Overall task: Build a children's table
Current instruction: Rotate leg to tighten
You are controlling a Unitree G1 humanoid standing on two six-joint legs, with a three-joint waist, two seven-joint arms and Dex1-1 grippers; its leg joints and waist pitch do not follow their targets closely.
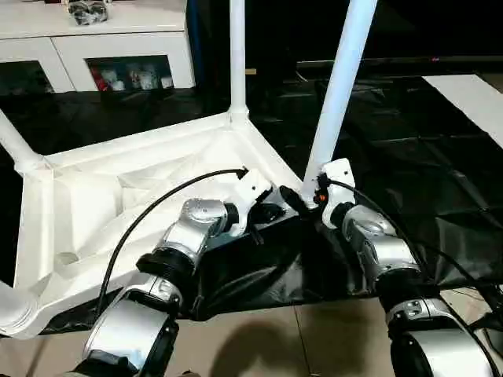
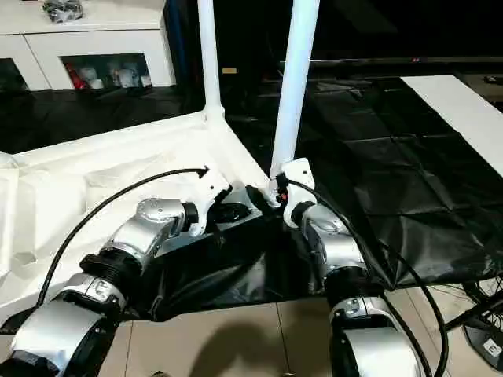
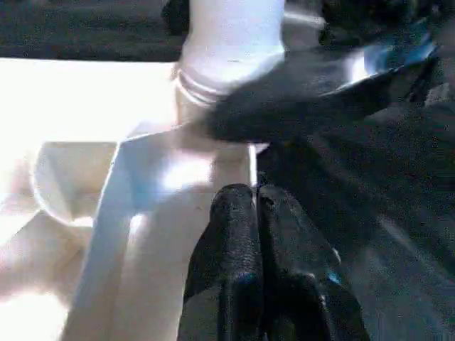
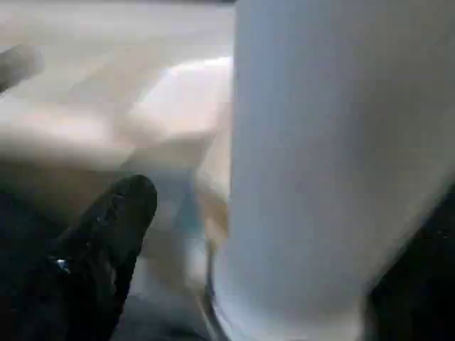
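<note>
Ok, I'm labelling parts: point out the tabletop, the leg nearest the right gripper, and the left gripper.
tabletop (image 1: 47, 236), left eye view, ribbed underside
leg (image 1: 339, 86), left eye view, mid-shaft
left gripper (image 3: 257, 206), left wrist view, between shut fingertips

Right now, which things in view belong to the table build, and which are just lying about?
Job:
- table top, upside down
- far leg, socketed upright
- near leg, standing in its corner socket
- left-side legs
- left gripper, right gripper

Lying about:
- white cabinet
- black floor sheet
</note>
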